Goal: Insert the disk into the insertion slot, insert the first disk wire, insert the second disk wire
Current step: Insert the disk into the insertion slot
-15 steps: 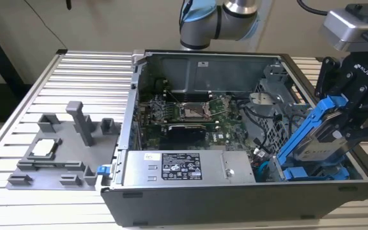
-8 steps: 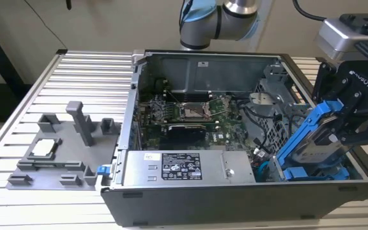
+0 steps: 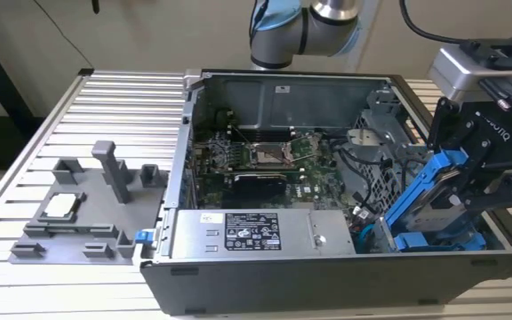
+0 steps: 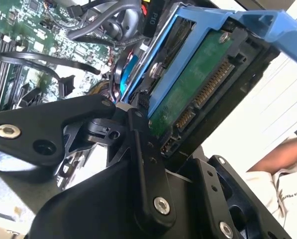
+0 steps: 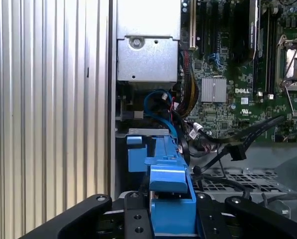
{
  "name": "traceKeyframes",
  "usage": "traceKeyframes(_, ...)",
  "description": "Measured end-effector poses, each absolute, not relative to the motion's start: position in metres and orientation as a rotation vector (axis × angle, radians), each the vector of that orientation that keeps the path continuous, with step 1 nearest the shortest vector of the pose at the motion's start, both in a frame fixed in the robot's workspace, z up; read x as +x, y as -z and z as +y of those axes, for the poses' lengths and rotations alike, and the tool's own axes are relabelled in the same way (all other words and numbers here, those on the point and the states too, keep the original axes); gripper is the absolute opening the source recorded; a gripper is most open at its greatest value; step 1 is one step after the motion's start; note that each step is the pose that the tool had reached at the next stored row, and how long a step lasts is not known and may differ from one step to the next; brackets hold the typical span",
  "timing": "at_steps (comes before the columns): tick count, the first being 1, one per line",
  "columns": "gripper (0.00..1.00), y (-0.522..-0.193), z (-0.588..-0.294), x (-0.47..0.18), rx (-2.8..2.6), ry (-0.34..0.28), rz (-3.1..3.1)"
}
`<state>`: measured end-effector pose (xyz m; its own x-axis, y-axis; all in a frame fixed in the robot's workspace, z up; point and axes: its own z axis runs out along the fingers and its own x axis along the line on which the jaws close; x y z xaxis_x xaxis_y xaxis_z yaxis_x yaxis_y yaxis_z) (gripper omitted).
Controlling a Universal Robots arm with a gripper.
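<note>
Blue plastic jumps out in the exterior view: the disk (image 3: 421, 200), in its blue frame, is clamped in the black gripper (image 3: 474, 190) and tilted steeply. Its upper end leans toward the exterior view's right. Its lower end is down inside the open computer case (image 3: 238, 280), at the near corner on the exterior view's right, just beside the grey power supply (image 3: 251, 233). Whether it has entered the slot, I can't make out. The case sits on a ribbed metal table (image 3: 105, 87), and a grey holder (image 3: 78, 213) lies on the exterior view's left. Over to the second wrist view: the disk's green circuit-board underside (image 4: 193, 84) faces us, and the black fingers (image 4: 143, 149) are pressed against its edge. Dark cables (image 4: 103, 25) and the motherboard (image 4: 19, 40) lie beyond, with a person's arm (image 4: 282, 154) in the background. Now the first wrist view: the disk (image 5: 170, 184) is edge-on with the fingers (image 5: 136, 219) closed on either side, and the power supply (image 5: 148, 55) and motherboard (image 5: 238, 74) lie ahead.
</note>
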<state>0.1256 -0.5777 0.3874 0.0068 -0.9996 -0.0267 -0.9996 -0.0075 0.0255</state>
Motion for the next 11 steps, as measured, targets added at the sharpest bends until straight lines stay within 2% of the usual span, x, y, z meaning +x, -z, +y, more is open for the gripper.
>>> traceKeyframes(11,0.33,-0.371,-0.578,0.126,-2.228,-0.057,2.212)
